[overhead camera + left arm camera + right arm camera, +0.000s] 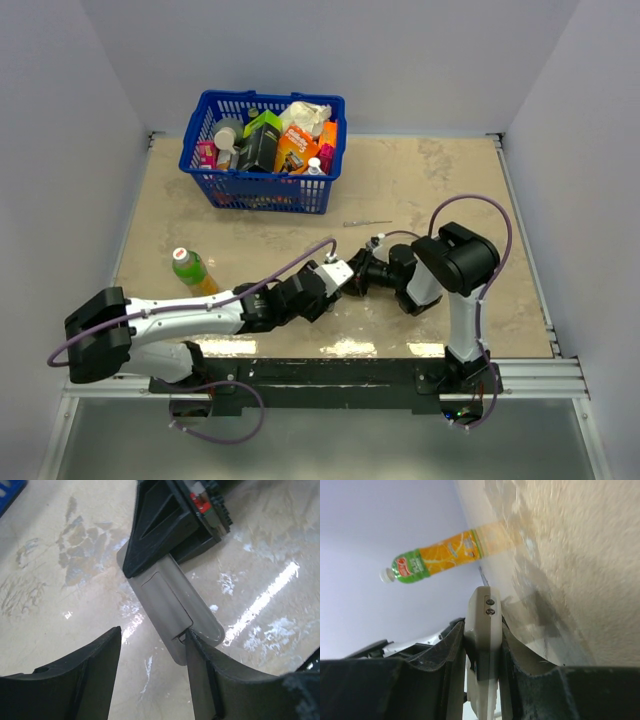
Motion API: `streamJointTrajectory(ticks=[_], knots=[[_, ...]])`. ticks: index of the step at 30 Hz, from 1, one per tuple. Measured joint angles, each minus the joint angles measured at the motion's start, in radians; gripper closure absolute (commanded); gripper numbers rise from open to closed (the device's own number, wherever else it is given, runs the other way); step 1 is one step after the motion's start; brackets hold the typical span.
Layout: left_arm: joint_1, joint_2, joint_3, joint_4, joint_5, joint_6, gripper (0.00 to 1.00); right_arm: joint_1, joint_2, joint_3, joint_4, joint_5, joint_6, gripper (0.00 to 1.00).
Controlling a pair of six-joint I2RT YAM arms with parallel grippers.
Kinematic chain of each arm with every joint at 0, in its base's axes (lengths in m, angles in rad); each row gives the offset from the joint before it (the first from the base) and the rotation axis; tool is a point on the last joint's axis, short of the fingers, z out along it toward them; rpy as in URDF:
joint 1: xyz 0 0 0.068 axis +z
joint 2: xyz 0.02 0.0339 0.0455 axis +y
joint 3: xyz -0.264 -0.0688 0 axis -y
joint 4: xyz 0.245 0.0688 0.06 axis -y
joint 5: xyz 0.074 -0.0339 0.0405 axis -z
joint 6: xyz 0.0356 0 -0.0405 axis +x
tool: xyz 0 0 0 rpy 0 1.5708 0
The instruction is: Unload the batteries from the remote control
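Note:
The remote control (206, 626) is a slim grey bar held above the table, back side toward the left wrist camera. Its battery cover (162, 597) sits closed on it, so the batteries are hidden. My right gripper (482, 625) is shut on the remote control (485, 615), which pokes out end-on between its fingers. My left gripper (153, 631) is open at the remote's free end. Its right fingertip (192, 645) touches the notch at the cover's edge, and its left finger (100, 655) stands clear of the remote. Seen from above, the left gripper (345, 275) and right gripper (372, 268) meet mid-table.
A blue basket (260, 190) full of packaged goods stands at the back left. An orange drink bottle (190, 270) stands left of the grippers, also in the right wrist view (440, 555). A thin grey tool (365, 223) lies behind the grippers.

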Motion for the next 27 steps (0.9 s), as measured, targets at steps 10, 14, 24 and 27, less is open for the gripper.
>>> streamJointTrajectory(ticks=[10,14,24,27], knots=[[0.079,0.008,0.004,0.008,-0.019,-0.03,0.41,-0.037,0.019,-0.02,0.05,0.028,0.005,1.0],[0.084,0.008,0.004,0.008,-0.02,-0.03,0.41,-0.038,0.041,-0.023,0.086,0.028,-0.007,1.0],[0.118,0.055,0.016,-0.035,-0.095,-0.027,0.41,-0.038,0.032,-0.063,0.103,0.031,-0.04,1.0],[0.139,0.068,0.024,-0.044,-0.126,-0.03,0.41,-0.038,0.024,-0.076,0.103,0.019,-0.043,1.0]])
